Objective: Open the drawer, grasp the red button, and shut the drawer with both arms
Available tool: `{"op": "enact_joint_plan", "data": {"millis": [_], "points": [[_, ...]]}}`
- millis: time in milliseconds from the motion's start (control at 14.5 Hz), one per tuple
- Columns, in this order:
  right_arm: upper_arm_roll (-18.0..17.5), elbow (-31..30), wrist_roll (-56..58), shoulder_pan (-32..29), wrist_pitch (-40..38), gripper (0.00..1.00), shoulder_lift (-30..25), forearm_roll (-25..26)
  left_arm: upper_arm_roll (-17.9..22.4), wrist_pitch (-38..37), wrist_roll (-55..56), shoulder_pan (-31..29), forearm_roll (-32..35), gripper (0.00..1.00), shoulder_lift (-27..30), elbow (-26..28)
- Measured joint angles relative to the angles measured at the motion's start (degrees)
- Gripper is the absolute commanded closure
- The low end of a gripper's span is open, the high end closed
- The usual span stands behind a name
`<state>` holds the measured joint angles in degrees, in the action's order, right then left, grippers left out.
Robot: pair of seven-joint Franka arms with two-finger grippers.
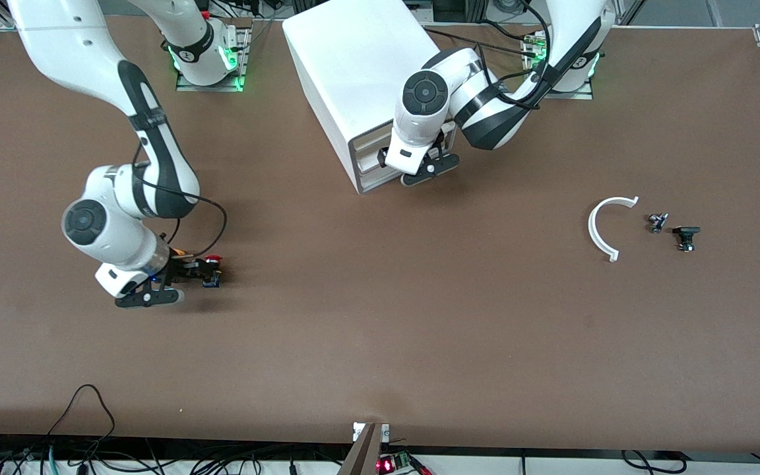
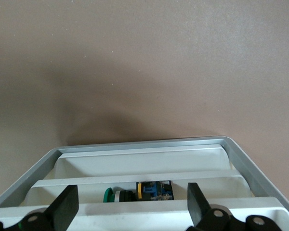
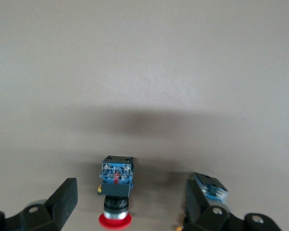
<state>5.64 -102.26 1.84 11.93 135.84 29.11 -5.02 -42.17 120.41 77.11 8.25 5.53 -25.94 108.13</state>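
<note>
The button (image 3: 116, 192) lies on the bare table with its red cap (image 1: 214, 259) toward my right wrist and its black and blue body pointing away. My right gripper (image 3: 130, 204) sits low over it, open, one finger on each side of the button and neither touching it. A second small blue button lies below one finger, partly hidden by it. My left gripper (image 1: 423, 173) is open at the cabinet's front, its fingers (image 2: 65, 207) spread before the cream drawer fronts (image 2: 139, 166). One drawer (image 2: 135, 183) shows a narrow gap with a green-capped button (image 2: 135, 193) inside.
The big white cabinet (image 1: 353, 72) stands between the two arm bases. A white curved piece (image 1: 601, 227) and two small dark parts (image 1: 657, 222) (image 1: 685, 237) lie toward the left arm's end of the table. Cables hang along the table edge nearest the front camera.
</note>
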Motion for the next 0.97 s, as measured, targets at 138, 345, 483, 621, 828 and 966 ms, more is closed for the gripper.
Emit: {"op": "enact_joint_plan", "data": {"millis": [138, 345, 483, 621, 828, 966], "points": [[0.21, 0.20, 0.05, -0.11, -3.96, 0.00, -4.68, 0.00, -0.77, 0.00, 0.11, 0.02, 0.00, 0.01, 0.00, 0.38], [0.68, 0.26, 0.14, -0.15, -11.48, 0.00, -11.83, 0.08, -1.15, 0.01, 0.21, -0.08, 0.00, 0.00, 0.00, 0.86], [0.93, 0.25, 0.37, -0.22, -15.83, 0.00, -16.48, 1.18, -1.16, 0.02, 0.21, -0.10, 0.00, 0.00, 0.00, 0.98], [0.93, 0.44, 0.37, -0.23, -20.22, 0.00, -20.29, 2.54, -1.18, 0.02, 0.21, -0.14, 0.00, 0.00, 0.01, 1.00], [1.28, 1.91, 0.11, -0.28, -27.43, 0.00, -24.56, 2.82, -1.22, 0.04, -0.04, -0.74, 0.03, 0.00, 0.26, 0.88], [2.49, 2.83, -1.95, -0.37, -30.05, 0.00, -26.29, 2.82, -1.22, 0.00, -2.45, -2.37, 0.07, 0.00, 1.31, 0.33]]}}
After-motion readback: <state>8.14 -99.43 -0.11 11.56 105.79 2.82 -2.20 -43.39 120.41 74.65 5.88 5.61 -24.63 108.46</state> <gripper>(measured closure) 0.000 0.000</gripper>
